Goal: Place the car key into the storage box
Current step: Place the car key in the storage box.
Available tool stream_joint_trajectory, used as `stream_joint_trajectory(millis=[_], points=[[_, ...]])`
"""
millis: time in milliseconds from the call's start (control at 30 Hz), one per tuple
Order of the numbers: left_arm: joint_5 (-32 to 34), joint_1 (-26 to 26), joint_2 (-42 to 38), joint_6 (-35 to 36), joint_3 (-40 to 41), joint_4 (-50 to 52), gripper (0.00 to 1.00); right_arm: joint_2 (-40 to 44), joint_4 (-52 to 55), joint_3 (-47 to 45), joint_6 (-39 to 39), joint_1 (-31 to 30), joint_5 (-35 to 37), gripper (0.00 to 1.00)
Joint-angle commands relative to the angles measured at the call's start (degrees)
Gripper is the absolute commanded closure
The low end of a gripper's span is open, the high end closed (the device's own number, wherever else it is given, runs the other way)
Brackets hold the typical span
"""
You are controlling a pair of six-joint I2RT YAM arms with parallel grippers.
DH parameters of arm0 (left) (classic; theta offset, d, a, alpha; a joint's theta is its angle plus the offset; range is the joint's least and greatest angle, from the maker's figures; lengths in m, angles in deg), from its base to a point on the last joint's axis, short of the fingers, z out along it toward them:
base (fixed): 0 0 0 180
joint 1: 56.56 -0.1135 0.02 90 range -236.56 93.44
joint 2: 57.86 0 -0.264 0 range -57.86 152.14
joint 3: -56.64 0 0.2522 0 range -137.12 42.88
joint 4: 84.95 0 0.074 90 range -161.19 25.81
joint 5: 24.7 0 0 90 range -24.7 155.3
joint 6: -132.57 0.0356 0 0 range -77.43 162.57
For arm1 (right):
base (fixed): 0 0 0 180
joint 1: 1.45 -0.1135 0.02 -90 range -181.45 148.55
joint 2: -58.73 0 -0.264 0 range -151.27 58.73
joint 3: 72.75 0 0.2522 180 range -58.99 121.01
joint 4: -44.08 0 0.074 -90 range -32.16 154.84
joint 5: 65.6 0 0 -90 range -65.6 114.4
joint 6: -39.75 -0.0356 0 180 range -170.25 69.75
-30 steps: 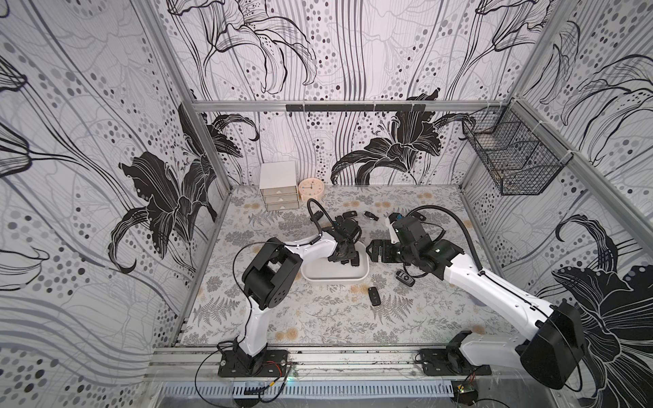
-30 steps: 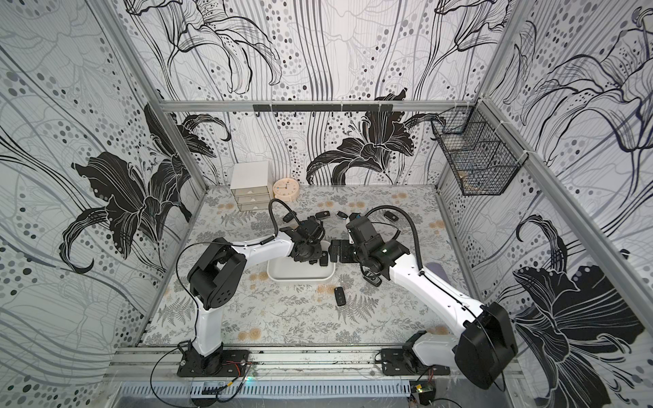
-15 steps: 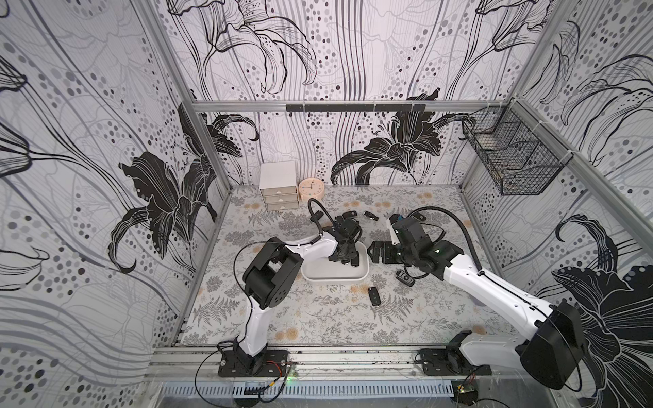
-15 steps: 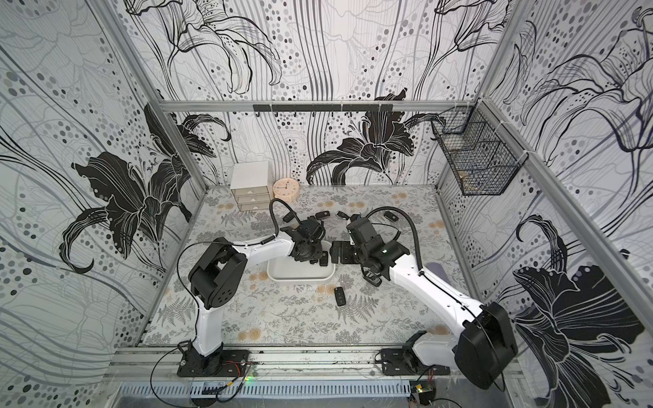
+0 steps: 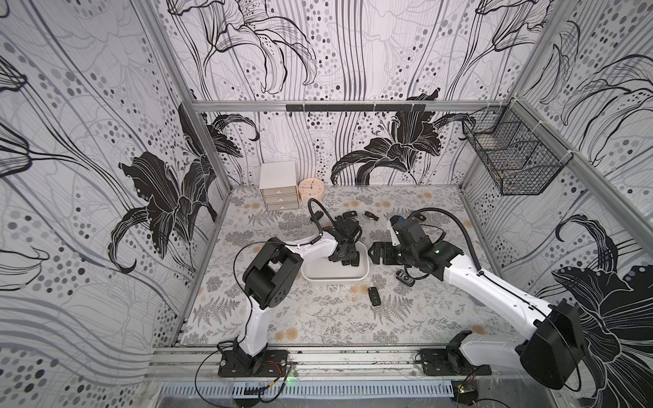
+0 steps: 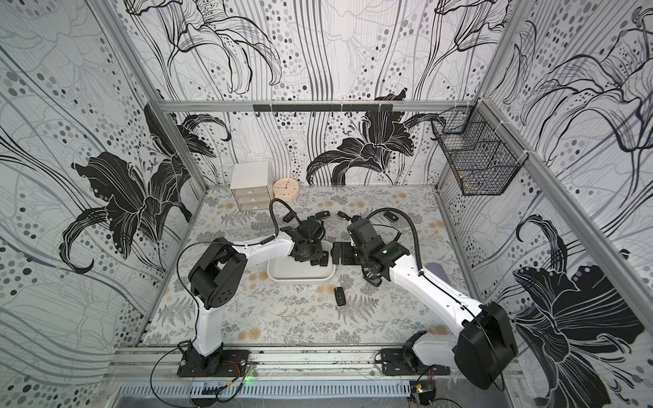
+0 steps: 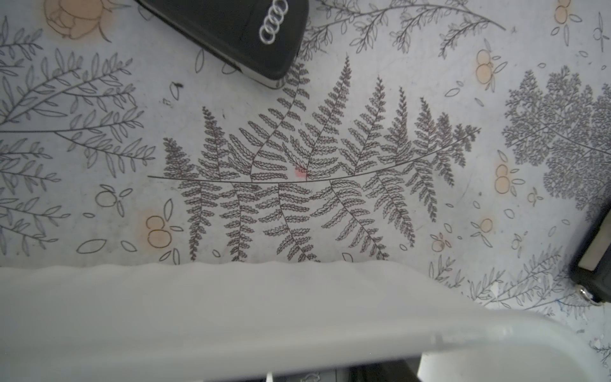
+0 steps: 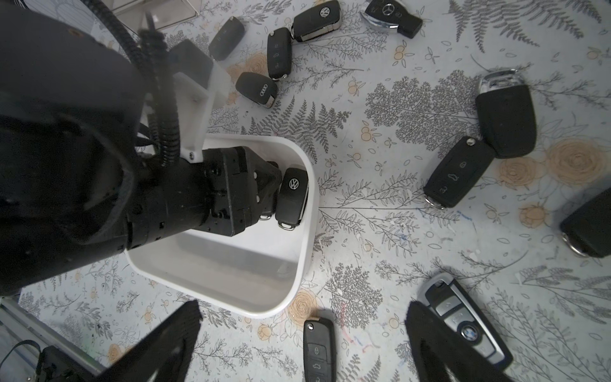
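From where I stand, the car key (image 8: 292,195) with the VW badge lies inside the storage box (image 8: 305,238), against the end wall nearest the right arm. On the patterned mat around it I can read the rings on an Audi fob (image 8: 258,88), a second VW fob (image 8: 316,20), a Mercedes fob (image 8: 393,15) and a BMW fob (image 8: 463,327). The left gripper (image 8: 269,195) reaches into the box, tips right by the key, though I cannot tell whether its jaws are parted or gripping, while the right gripper (image 8: 302,311) hovers beside the box, jaws spread wide and holding nothing.
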Motion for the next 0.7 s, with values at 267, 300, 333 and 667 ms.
stream_joint_trajectory(millis=[267, 300, 333, 667], points=[[1.7, 0.3, -8.0, 0.2, -0.3, 1.5, 0.50, -1.8, 0.0, -0.4, -2.5, 3.6, 1.7, 0.00], [1.9, 0.3, -8.9, 0.3, 0.0, 1.6, 0.48, -2.4, 0.0, -0.1, -2.8, 4.1, 1.9, 0.00], [2.0, 0.3, -9.7, 0.3, 0.3, 1.8, 0.44, -2.9, 0.0, 0.1, -3.1, 4.5, 2.1, 0.00], [4.1, 0.3, -20.3, 1.6, 3.3, 2.4, 0.01, -11.8, 0.4, 2.9, -5.3, 9.8, 4.7, 0.03]])
